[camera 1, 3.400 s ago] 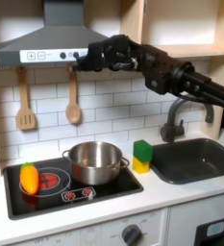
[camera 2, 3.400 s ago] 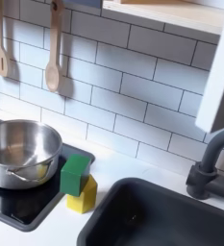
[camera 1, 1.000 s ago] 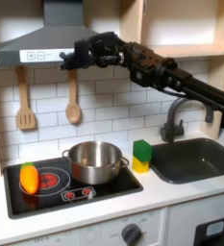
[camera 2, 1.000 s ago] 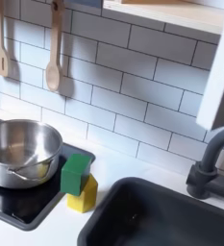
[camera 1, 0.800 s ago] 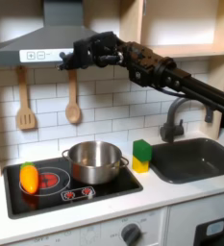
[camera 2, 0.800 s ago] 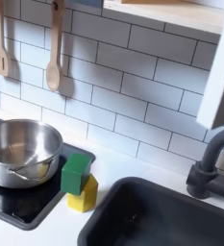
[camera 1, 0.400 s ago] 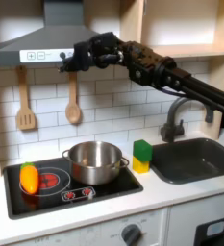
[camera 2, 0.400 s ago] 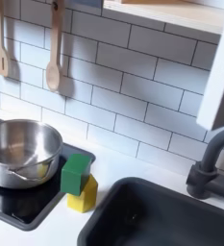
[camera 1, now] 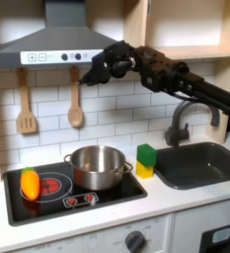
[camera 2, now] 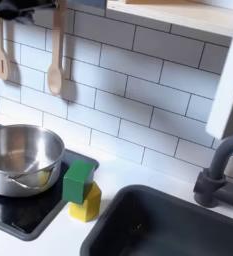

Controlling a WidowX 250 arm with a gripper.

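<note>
First exterior view: frontal, farther back, facing the wall. Second exterior view: closer, angled from the right. Shared: pot (camera 1: 97,166) (camera 2: 21,157), green and yellow blocks, faucet (camera 1: 181,121) (camera 2: 220,170).

My arm comes in from the first exterior view's right edge, running up and left across the frame, links nearly straight. Wrist is high in the scene, angled slightly down to the left. My gripper (camera 1: 95,69) sits at the arm's far left end, fingers pointing left and down. Can't tell whether the jaws are parted; too dark and blurred.
</note>
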